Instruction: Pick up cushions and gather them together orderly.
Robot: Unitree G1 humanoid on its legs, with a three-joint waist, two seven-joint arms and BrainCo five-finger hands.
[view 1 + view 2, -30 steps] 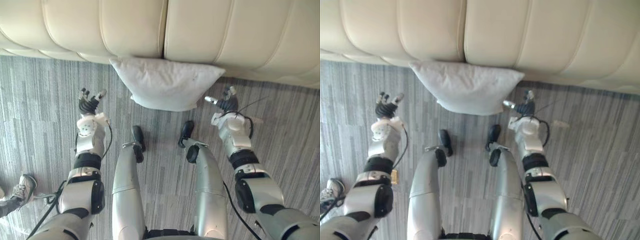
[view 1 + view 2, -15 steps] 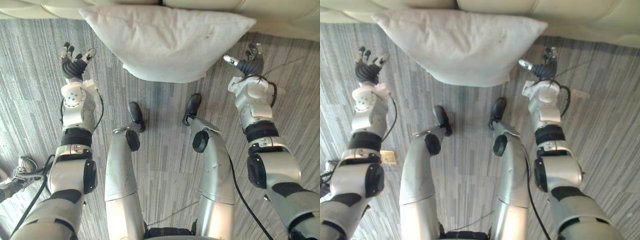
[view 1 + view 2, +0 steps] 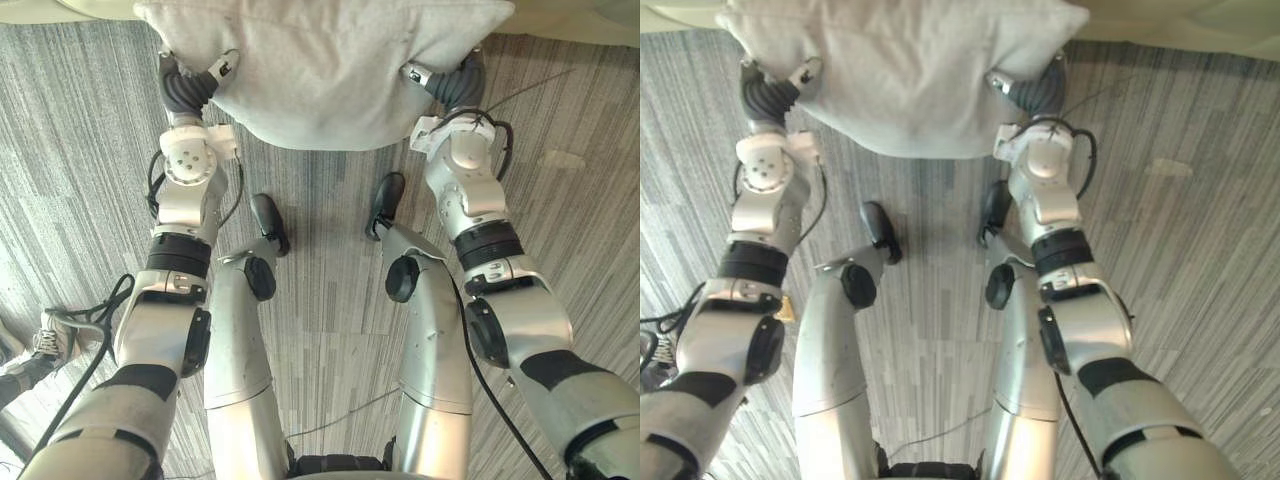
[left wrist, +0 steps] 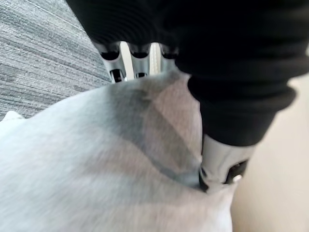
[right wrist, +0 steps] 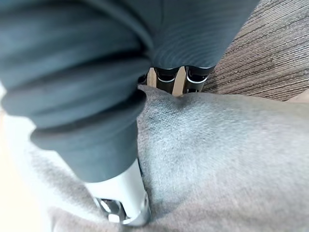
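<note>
We saw the cushion [image 3: 320, 70], pale grey, lying on the floor [image 3: 80, 150] at the far edge of the scene, its far side up against the cream sofa [image 3: 1180, 20]. Whether it rested fully on the carpet or was raised a little, we could not tell.

Both arms reached forward, one to each side of the cushion. The left hand [image 3: 190, 88] was at its near left corner and the right hand [image 3: 450, 85] at its near right corner, well apart, with the body of the cushion between them.

In the left wrist view we saw the left thumb [image 4: 222, 164] lying on top of the fabric and denting it, while the fingers [image 4: 140, 60] ran in beneath the cushion's edge, their tips hidden. So the left hand gripped the cushion, its edge pinched between thumb and fingers.

The right wrist view showed us the same hold. The right thumb [image 5: 123, 193] pressed down on the upper face of the cushion, and the fingers [image 5: 178, 77] went under its rim, out of sight past their bases. That hand, too, was closed on the cushion.

On the striped grey carpet to the right of the right arm we noticed a small pale scrap [image 3: 562, 158], clear of the cushion. At the near left edge a person's shoe [image 3: 40, 345] showed.
</note>
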